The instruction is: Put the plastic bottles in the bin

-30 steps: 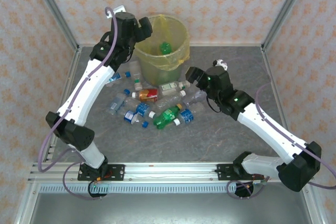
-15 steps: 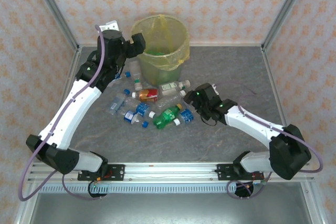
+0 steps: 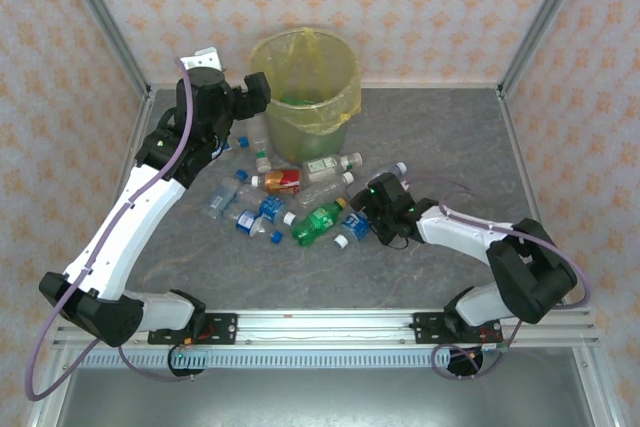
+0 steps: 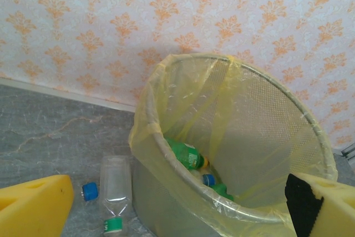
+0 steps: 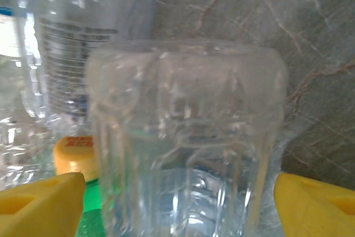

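The round tapered bin with yellow plastic bag liner (image 3: 300, 132) stands at the back of the grey marbled table (image 3: 470, 137). A green plastic bottle (image 4: 186, 155) lies inside it. In front of the bin, the small plastic bottles (image 3: 320, 219) lie in a heap. The left gripper (image 3: 257, 92) is just left of the bin's rim. The right gripper (image 3: 368, 213) is at the heap's right edge, with a clear ribbed plastic bottle (image 5: 188, 154) between its fingers.
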